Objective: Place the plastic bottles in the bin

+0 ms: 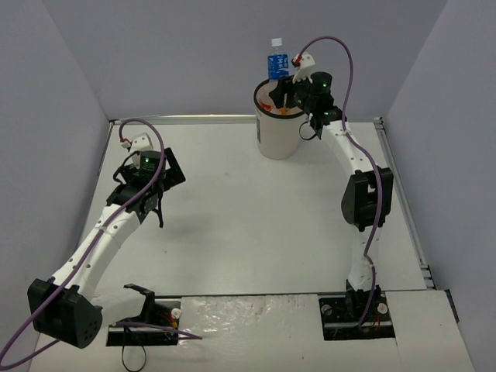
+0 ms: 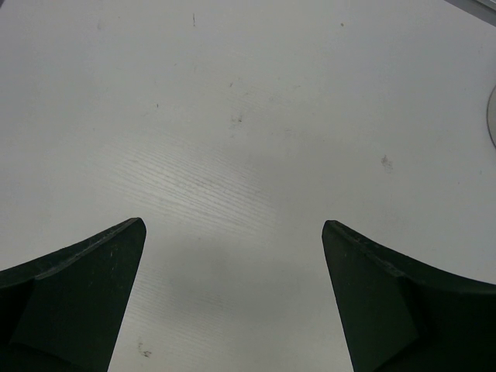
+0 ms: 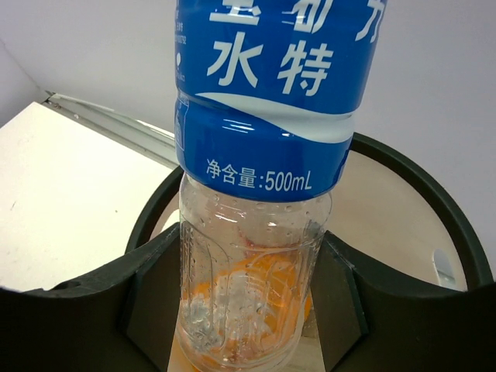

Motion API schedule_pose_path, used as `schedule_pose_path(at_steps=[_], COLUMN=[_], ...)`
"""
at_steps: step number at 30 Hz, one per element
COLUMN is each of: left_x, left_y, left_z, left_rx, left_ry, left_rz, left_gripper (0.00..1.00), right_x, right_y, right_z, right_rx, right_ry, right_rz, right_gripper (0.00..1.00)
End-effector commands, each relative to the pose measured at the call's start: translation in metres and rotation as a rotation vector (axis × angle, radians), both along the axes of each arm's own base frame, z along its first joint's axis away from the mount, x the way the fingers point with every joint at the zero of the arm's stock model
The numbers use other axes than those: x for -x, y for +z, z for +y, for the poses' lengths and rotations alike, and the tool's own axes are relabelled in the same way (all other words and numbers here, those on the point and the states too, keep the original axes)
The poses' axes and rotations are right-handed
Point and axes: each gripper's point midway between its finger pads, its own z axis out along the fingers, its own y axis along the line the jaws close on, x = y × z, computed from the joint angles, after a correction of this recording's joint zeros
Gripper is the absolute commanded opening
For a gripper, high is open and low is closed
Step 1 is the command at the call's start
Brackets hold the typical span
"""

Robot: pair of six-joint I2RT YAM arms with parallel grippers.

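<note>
My right gripper (image 3: 249,271) is shut on the clear bottle with the blue label (image 3: 267,101), holding it upright by its lower body right over the mouth of the white bin (image 1: 277,136). From the top camera the bottle (image 1: 277,62) sticks up above the bin's black rim (image 3: 403,167) at the back of the table. Through the bottle's clear base an orange bottle (image 3: 271,283) shows inside the bin. My left gripper (image 2: 232,240) stands wide open over bare tabletop at the left (image 1: 147,182), holding nothing.
White tabletop (image 1: 248,232) enclosed by grey walls at the back and both sides. A metal rail runs along the right edge (image 1: 403,201). The bin stands at the back centre, near the wall.
</note>
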Motion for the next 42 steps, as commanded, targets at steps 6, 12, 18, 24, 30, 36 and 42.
schedule_pose_path(at_steps=[6,12,18,24,30,36,42], left_x=[-0.004,-0.003,-0.004,-0.005,-0.004,-0.006,-0.012], left_y=[0.024,0.023,0.022,0.020,0.021,0.019,0.018], left_z=[0.005,0.008,0.007,0.006,0.006,0.005,-0.001], left_rx=[0.002,-0.009,-0.010,-0.011,-0.009,-0.011,-0.002], left_ry=[0.017,0.027,0.024,0.019,0.017,0.018,-0.006], left_rz=[-0.070,-0.065,-0.064,-0.056,-0.057,-0.052,-0.045], left_gripper=[0.97,0.97,0.97,0.97,0.97,0.97,0.97], right_x=[-0.007,-0.016,-0.018,-0.011,-0.009,-0.006,-0.003], right_y=[0.028,0.005,0.003,0.016,0.038,0.040,0.054], right_z=[0.050,0.041,0.014,0.007,-0.006,-0.010,-0.010], right_rx=[-0.065,-0.051,-0.073,-0.075,-0.068,-0.047,-0.044], right_ry=[0.050,-0.044,-0.138,-0.158,-0.205,-0.198,-0.185], right_rz=[-0.134,-0.089,-0.080,-0.106,-0.154,-0.163,-0.194], right_gripper=[0.49,0.57,0.68,0.79,0.78,0.61,0.64])
